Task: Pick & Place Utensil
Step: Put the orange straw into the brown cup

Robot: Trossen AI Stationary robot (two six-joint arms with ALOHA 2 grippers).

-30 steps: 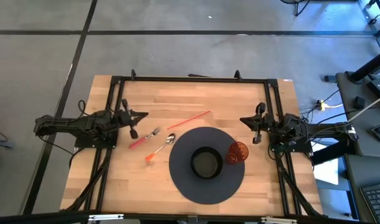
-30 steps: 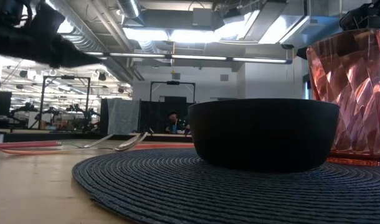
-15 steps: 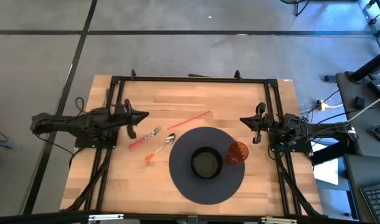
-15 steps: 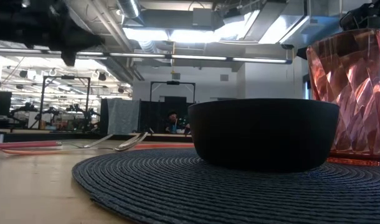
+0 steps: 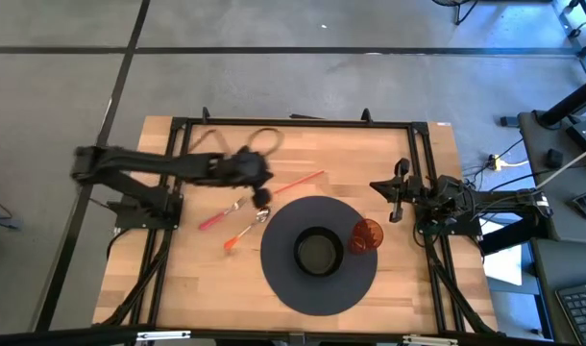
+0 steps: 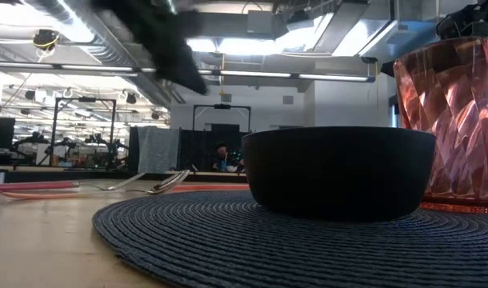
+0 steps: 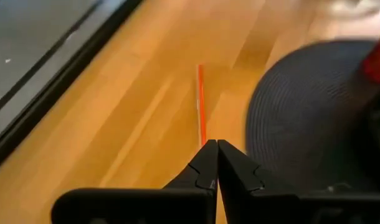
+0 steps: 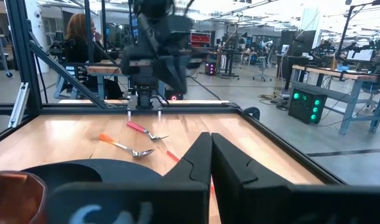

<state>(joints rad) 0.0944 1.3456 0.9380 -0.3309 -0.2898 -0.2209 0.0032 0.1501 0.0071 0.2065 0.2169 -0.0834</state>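
A fork with a red handle [image 5: 219,213] and a spoon with an orange handle [image 5: 245,231] lie flat on the wood table, left of a round dark placemat [image 5: 283,279]. Both also show in the right wrist view, fork [image 8: 146,132] and spoon [image 8: 124,146]. A thin red stick [image 5: 291,184] lies beyond them, seen again as the stick [image 7: 201,109] in the left wrist view. My left gripper [image 5: 260,194] is shut and hangs in the air above the spoon's bowl end, near the placemat's edge; its fingers [image 7: 216,152] touch nothing. My right gripper [image 5: 397,204] waits, shut, at the table's right edge.
A black bowl [image 5: 319,252] stands in the middle of the placemat and a red faceted cup [image 5: 367,234] on its right part; both fill the low view, bowl [image 6: 338,172] and cup [image 6: 448,120]. A black frame [image 5: 293,122] rims the table. A person sits in the room beyond.
My left arm has swung out from the table's left edge toward the middle, passing over the fork and spoon, and now reaches to the placemat's edge. In the low view it has moved rightward, staying high above the table. Fork, spoon and stick have not moved.
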